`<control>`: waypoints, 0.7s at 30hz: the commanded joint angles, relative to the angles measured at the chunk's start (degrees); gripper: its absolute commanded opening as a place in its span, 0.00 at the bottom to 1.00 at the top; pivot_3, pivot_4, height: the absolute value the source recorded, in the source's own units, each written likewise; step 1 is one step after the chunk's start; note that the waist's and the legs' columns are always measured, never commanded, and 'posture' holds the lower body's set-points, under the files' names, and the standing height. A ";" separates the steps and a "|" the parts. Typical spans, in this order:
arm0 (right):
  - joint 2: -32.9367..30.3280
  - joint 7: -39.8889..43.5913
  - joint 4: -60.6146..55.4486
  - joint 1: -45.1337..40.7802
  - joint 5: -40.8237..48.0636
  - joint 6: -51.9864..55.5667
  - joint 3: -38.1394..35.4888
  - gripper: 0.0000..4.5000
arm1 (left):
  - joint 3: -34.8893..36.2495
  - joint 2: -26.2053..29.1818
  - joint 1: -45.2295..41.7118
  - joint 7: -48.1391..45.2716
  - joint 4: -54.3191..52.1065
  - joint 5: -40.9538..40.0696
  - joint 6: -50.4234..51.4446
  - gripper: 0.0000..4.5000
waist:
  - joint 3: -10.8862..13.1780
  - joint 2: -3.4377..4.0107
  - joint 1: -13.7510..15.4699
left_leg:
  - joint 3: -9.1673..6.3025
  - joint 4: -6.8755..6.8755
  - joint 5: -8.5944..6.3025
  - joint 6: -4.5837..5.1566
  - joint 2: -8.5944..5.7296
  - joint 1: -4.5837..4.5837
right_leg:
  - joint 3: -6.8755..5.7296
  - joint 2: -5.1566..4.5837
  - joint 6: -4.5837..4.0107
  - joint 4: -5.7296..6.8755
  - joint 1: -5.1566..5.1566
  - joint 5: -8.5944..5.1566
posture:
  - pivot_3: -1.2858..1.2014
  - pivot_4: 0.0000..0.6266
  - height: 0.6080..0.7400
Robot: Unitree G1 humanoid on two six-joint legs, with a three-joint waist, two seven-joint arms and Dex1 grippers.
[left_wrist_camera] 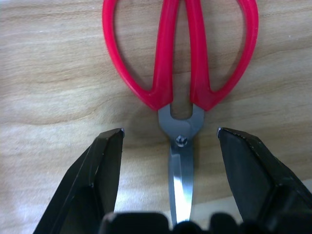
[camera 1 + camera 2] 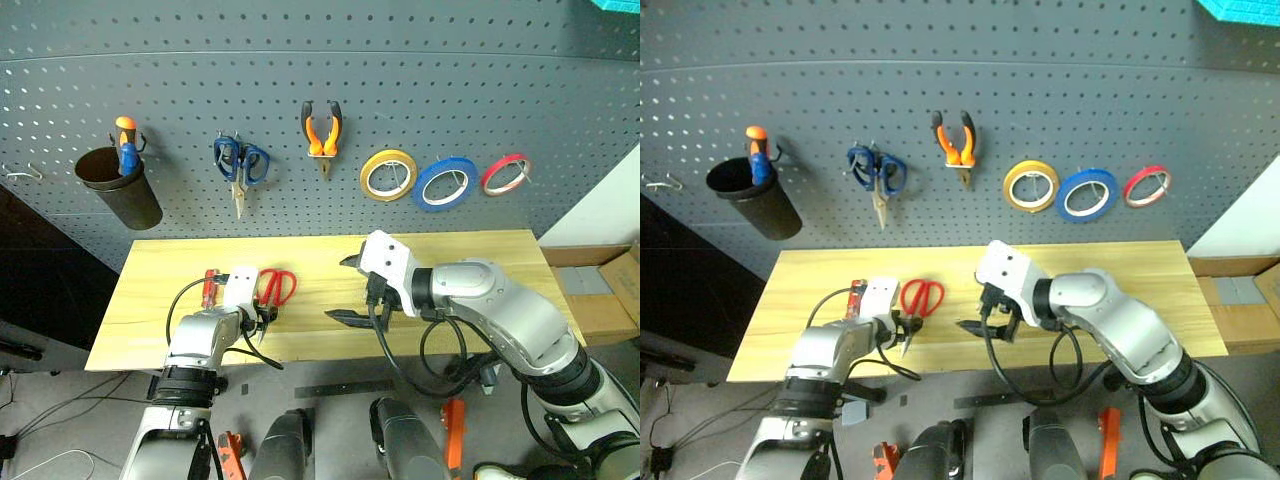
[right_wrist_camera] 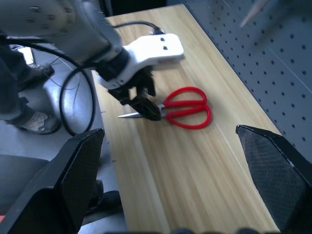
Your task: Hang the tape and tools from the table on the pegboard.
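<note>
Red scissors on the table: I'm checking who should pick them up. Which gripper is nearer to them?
Left. The left gripper is open astride the red scissors, a finger on each side of the pivot. The right gripper hangs open above the table, off to the scissors' right.

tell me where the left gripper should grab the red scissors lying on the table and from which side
Probably at the pivot, where the steel blades meet the red handles. The red scissors lie flat on the table, closed, and that neck is their narrowest part. The left gripper is open, a finger on each side of it, so come down from above and close across the neck.
</note>
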 commanded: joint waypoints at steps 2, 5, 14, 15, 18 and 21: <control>-0.28 0.82 -2.05 -0.06 -0.86 -1.67 0.29 1.00 | 0.73 0.34 -0.94 -0.77 1.90 -0.01 -0.30 0.69 | 0.00 0.00 0.05 | -0.02 0.01 0.00 0.00 0.00 0.00 | -0.01 -0.01 0.00 0.01 0.01 0.00 | 0.45 0.33 1.00; -0.25 1.06 -1.96 -0.24 -0.92 -1.38 0.08 1.00 | 0.48 0.39 -0.73 -1.22 2.64 0.15 -0.74 0.54 | 0.00 0.00 0.04 | -0.01 0.01 0.00 0.00 0.00 0.01 | 0.00 -0.01 0.00 0.01 0.01 0.00 | 0.45 0.33 1.00; 0.21 0.25 -1.10 -0.39 -1.19 0.30 -0.80 1.00 | 1.04 0.19 1.27 -3.55 1.83 -0.17 -5.51 0.06 | 0.00 0.00 0.09 | -0.02 0.01 0.00 0.00 0.00 0.01 | 0.00 -0.17 0.00 0.01 0.01 0.01 | 0.45 0.33 1.00; 0.22 0.09 -1.13 -0.35 -1.25 0.33 -0.93 1.00 | 1.07 0.23 1.60 -3.77 1.62 -0.12 -6.43 0.06 | 0.00 0.00 0.11 | -0.02 0.01 0.00 0.00 0.00 0.01 | 0.00 -0.19 -0.01 0.01 0.01 0.01 | 0.45 0.33 1.00; 0.10 -0.65 -1.36 -0.13 -1.80 -0.37 -1.44 1.00 | 1.51 -0.08 2.88 -4.13 0.01 -0.29 -9.16 0.06 | 0.00 0.00 0.11 | -0.01 0.01 0.00 0.00 -0.01 0.01 | 0.01 -0.20 -0.01 0.00 0.01 0.01 | 0.45 0.33 1.00; -0.06 -1.49 -1.82 0.18 -2.39 -1.14 -1.96 1.00 | 1.72 -0.35 4.46 -3.75 -2.50 -0.12 -11.37 0.06 | 0.00 0.00 0.10 | 0.00 0.00 0.00 0.00 0.00 0.01 | 0.02 -0.21 0.00 -0.02 0.01 0.01 | 0.45 0.32 1.00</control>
